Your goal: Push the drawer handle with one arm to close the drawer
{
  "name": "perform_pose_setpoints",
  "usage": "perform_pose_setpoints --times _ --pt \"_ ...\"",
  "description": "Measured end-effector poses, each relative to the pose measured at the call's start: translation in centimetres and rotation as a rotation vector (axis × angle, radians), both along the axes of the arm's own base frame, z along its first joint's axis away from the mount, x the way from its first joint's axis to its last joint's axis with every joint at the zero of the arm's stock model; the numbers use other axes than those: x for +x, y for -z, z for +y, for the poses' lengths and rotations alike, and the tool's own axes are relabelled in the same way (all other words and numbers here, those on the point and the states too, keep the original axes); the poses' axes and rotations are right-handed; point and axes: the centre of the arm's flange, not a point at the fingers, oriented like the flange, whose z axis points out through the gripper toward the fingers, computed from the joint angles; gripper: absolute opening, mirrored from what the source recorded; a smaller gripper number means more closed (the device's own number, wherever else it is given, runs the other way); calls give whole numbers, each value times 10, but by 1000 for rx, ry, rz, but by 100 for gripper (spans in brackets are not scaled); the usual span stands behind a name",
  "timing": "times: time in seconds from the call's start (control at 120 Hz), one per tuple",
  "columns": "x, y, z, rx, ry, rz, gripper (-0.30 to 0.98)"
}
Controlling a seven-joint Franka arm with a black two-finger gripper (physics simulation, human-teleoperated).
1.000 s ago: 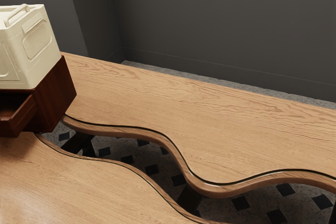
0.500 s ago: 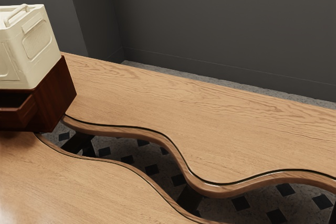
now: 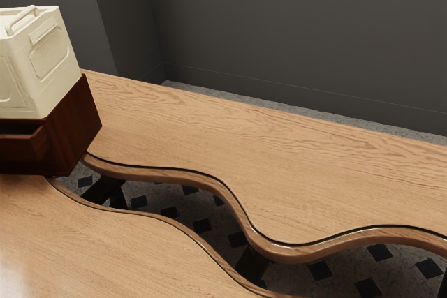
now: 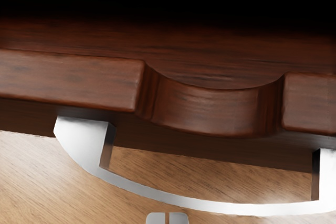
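Drawer [image 3: 21, 146]: at the exterior view's left, partly out of its cabinet, front standing proud of the opening. Curved metal handle [image 4: 194, 201]: fixed to the drawer front, either side of the scooped cutout. Gripper [image 4: 167, 217]: fingertips together, nothing between them, just outside the handle's bow; contact cannot be confirmed. Cream storage box [image 3: 45, 64]: upright on the cabinet's top. Cabinet [image 3: 73, 127]: its near lower corner lies beside the wavy edge of the table [image 3: 279, 172], which runs on toward the exterior view's right.

Step in hand, as judged: pushing the drawer home, partway done. Recommended: keep the fingertips together, bear on the bow near its middle, and push level and square to the front at a steady rate. An off-centre push may rack the drawer; a hard one may shift the cabinet. Ease off once the front seats.
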Motion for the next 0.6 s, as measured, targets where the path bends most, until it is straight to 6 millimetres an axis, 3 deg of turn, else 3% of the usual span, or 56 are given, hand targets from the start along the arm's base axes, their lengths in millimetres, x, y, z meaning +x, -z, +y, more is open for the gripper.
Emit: perform_pose_setpoints --times 0.217,0.6 --pt "16 1 -4 14 34 -7 -10" --pt "28 1 8 54 50 -36 -10"
